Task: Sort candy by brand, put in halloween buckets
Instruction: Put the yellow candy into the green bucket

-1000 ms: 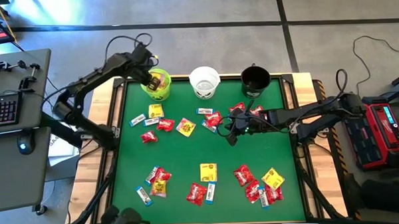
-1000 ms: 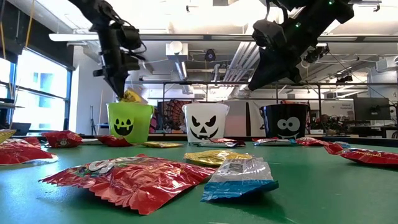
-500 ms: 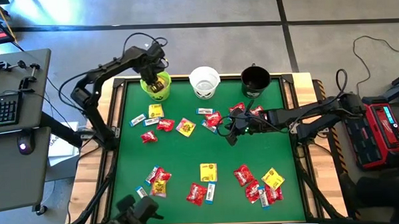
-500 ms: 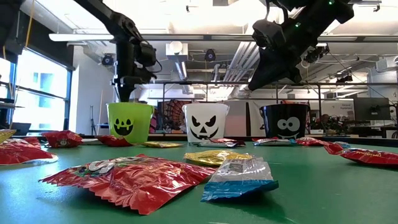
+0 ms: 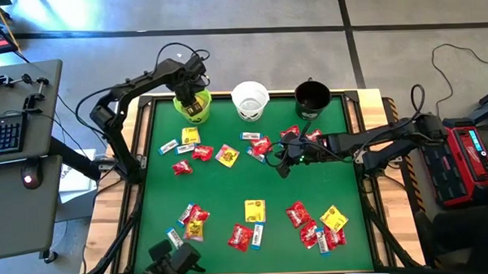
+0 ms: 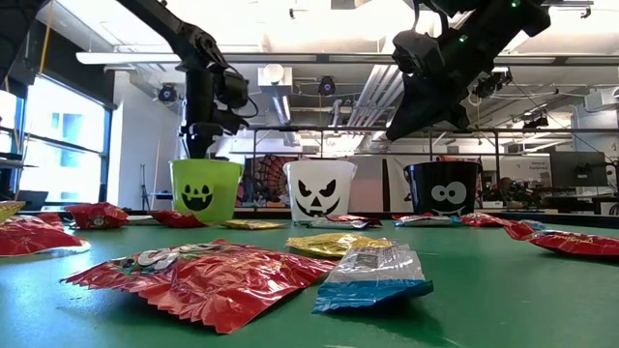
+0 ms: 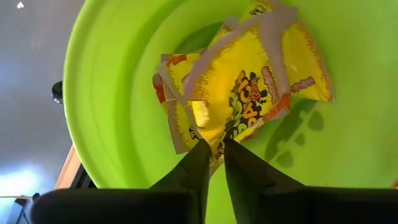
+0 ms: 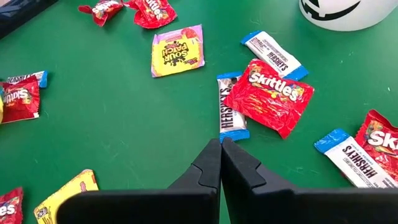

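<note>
My left gripper [image 5: 192, 100] points down into the lime green bucket [image 6: 206, 188] at the table's far left. Its fingertips [image 7: 214, 148] stand a narrow gap apart at the corner of a yellow packet [image 7: 261, 81], which lies in the bucket on another yellow packet [image 7: 177, 106]. The white bucket [image 5: 250, 102] and the black bucket [image 5: 312, 98] stand to its right along the far edge. Red, yellow and blue-and-white candy [image 5: 228, 154] lies scattered on the green table. My right gripper [image 5: 282, 162] hangs shut above the table's middle right, near a blue bar [image 8: 231, 109] and a red packet [image 8: 273, 93]. My left gripper comes from above, pointing down into the green bucket, its two fingertips on either side of the yellow packet's near corner [image 7: 216, 138]. Whether the fingers touch that corner, I cannot tell. The packet lies against the bucket's inner wall and on the packet under it.
Several candies lie near the table's front edge [image 5: 247, 222] and around the middle. A black frame [image 5: 376, 189] runs round the green mat. A desk with a keyboard [image 5: 4, 133] stands left of the table, and a red case [image 5: 468, 158] right of it.
My left gripper has gone toward the table's right and down, from above the green bucket's rim into the bucket, rolling about its own axis. The yellow packet that hung at its tips above the rim is now inside the bucket.
</note>
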{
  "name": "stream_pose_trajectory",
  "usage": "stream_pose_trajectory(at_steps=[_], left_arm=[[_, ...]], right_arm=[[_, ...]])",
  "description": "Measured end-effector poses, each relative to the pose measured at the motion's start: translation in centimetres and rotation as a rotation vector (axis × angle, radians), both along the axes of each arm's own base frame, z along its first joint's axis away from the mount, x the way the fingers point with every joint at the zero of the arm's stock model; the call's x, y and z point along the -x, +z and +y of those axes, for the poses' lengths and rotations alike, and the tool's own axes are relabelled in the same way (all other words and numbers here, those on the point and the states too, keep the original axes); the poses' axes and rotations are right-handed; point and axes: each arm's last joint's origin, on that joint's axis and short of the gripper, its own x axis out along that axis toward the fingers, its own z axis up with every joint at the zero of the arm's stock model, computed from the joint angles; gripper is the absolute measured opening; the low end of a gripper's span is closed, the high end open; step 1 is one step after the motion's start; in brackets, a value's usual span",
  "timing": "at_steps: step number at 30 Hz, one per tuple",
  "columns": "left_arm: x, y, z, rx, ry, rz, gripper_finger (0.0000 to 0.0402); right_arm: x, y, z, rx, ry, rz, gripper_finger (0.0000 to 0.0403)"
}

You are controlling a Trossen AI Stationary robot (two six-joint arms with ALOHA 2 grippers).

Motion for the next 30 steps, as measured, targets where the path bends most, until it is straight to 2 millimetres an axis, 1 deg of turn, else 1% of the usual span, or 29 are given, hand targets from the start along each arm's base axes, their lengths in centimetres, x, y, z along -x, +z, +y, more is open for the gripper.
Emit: stream_pose_trajectory(at_steps=[6,10,12,16,25,30], left_arm=[[-0.9,0.0,-0.8,-0.003,-0.026,-0.003,0.0099],[-1.4,0.7,-1.4,-0.053,-0.032,-0.011,0.0128],[-1.4,1.4,-1.7,-0.094,-0.035,-0.024,0.0138],[-1.3,3.5,-2.3,-0.175,-0.022,-0.102,0.0149],[-0.1,8.1,-4.1,-0.28,0.031,-0.319,0.0152],[0.0,10.2,-5.3,-0.293,0.026,-0.482,0.0152]], right_arm=[[0.0,0.0,0.1,0.001,0.003,0.0,0.0],[0.0,0.0,0.1,0.001,0.004,0.0,0.0],[0.0,0.0,0.1,0.001,0.004,0.001,0.0],[0.0,0.0,0.1,0.002,0.004,0.001,0.0],[0.0,0.0,0.1,0.006,0.009,0.003,0.0],[0.0,0.0,0.1,0.007,0.01,0.003,0.0]])
